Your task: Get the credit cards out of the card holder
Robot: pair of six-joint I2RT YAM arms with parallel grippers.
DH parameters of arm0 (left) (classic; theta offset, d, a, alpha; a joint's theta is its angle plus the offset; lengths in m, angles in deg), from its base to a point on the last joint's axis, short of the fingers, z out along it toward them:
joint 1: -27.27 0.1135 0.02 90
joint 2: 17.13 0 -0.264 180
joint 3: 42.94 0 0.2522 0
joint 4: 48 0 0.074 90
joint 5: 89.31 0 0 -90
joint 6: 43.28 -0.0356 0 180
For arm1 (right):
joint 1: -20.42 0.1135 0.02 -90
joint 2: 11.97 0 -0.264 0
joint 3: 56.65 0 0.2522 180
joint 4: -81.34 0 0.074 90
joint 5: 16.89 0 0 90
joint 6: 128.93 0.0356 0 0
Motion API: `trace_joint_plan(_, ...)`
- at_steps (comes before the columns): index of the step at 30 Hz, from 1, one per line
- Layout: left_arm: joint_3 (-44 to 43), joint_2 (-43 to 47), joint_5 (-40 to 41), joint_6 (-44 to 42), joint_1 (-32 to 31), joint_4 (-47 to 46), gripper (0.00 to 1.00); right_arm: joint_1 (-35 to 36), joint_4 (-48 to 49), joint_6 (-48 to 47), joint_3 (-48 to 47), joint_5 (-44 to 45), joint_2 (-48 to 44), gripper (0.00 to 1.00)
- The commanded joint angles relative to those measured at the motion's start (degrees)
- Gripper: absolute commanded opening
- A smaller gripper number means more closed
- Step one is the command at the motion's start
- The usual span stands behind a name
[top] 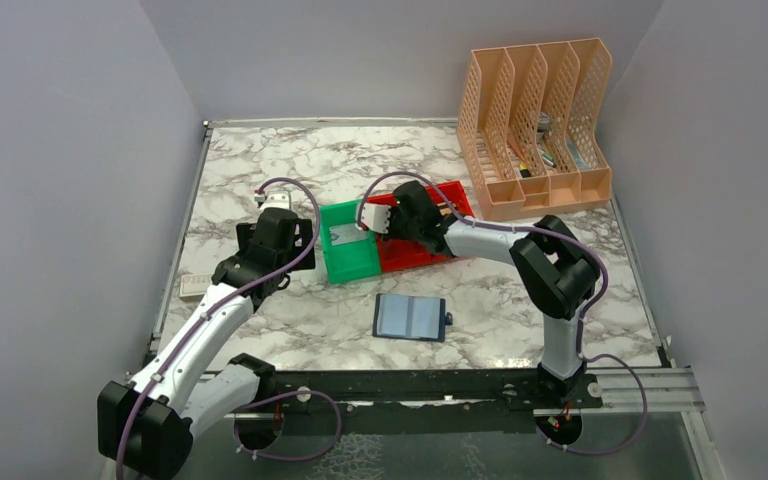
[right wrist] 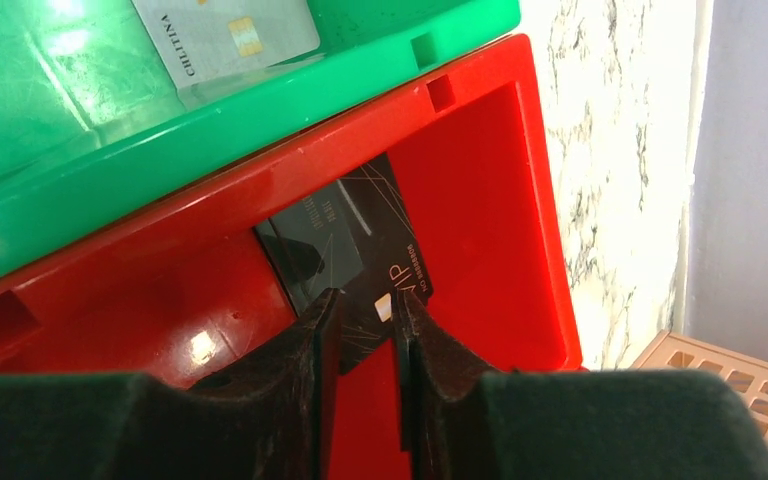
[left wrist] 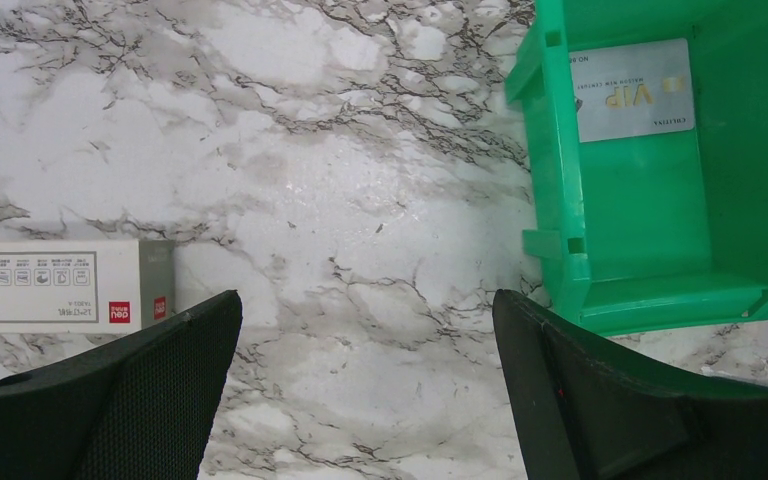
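The card holder (top: pixel 411 317) lies open on the marble in front of the bins, a dark blue bifold showing grey-blue inner panels. A black credit card (right wrist: pixel 375 250) lies flat in the red bin (right wrist: pixel 480 200). My right gripper (right wrist: pixel 363 298) hovers just over its near end, jaws slightly apart and holding nothing. A silver credit card (left wrist: pixel 632 88) rests in the green bin (left wrist: pixel 550 180). My left gripper (left wrist: pixel 365 300) stands wide open above bare marble left of the green bin, empty. From above, the right gripper (top: pixel 385 225) is over the red bin (top: pixel 415 255).
A small white box (left wrist: pixel 55 285) lies on the table by the left wall. A peach desk organizer (top: pixel 535 130) stands at the back right. The green bin (top: pixel 348 245) and the red bin sit side by side mid-table.
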Motion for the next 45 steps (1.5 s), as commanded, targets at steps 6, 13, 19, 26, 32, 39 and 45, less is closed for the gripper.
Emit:
trace_joint_plan(6,-0.7,-0.4,-1.7,-0.7,0.5,-0.9,0.99,0.4,15.5,19.6,6.4,2.3,-11.0,0.30)
trace_joint_plan(13,-0.6,-0.4,-1.7,-0.5,0.7,-0.9,0.99,0.3,1.1,59.4,7.9,8.9,-19.8,0.62)
trace_joint_plan(19,-0.6,-0.4,-1.6,0.0,0.7,-0.9,0.99,0.6,-10.5,73.8,11.2,-3.3,-21.3,0.62)
trace_joint_plan(26,-0.5,0.5,0.0,0.9,0.7,-0.6,0.99,8.1,-22.9,79.4,9.7,13.5,-20.0,0.63)
trace_joint_plan(32,-0.4,1.5,0.2,0.9,0.7,-0.2,0.99,17.4,-28.8,87.3,10.4,22.6,-20.2,0.65)
trace_joint_plan(39,0.1,3.4,1.1,1.3,0.7,0.0,0.99,20.1,-24.0,93.4,15.3,16.7,-19.8,0.67)
trace_joint_plan(45,0.2,4.4,-0.2,1.4,0.8,0.1,0.99,20.2,-23.7,92.4,13.4,15.1,-12.9,0.72)
